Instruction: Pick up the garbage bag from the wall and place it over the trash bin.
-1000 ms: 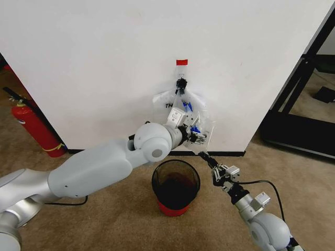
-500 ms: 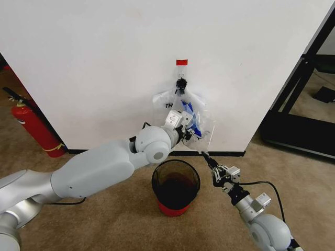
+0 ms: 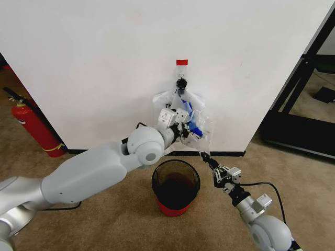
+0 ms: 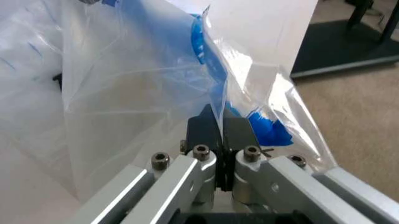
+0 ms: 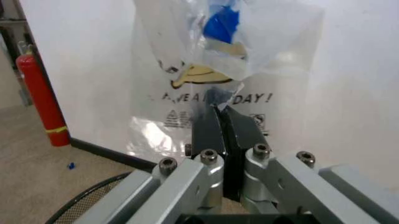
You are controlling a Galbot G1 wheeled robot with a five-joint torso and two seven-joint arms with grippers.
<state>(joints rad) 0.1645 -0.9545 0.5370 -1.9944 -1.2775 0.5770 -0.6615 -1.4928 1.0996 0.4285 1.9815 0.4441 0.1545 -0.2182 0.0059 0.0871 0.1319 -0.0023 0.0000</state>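
Bag: thin translucent-white plastic garbage bag (image 3: pixel 191 119) hangs on the white wall (image 3: pixel 94 63), above the round dark trash bin (image 3: pixel 176 187).
Left gripper (image 3: pixel 189 129): pinching the bag's middle.
Right gripper (image 3: pixel 203 155): pinching its lower right corner.
Room: bare carpet (image 3: pixel 104 219) around the bin.

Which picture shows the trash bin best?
The head view: the whole trash bin stands on the carpet below the garbage bag, black rim and red base plain. The right wrist view catches just a bit of its rim. The left wrist view looks at the bag.
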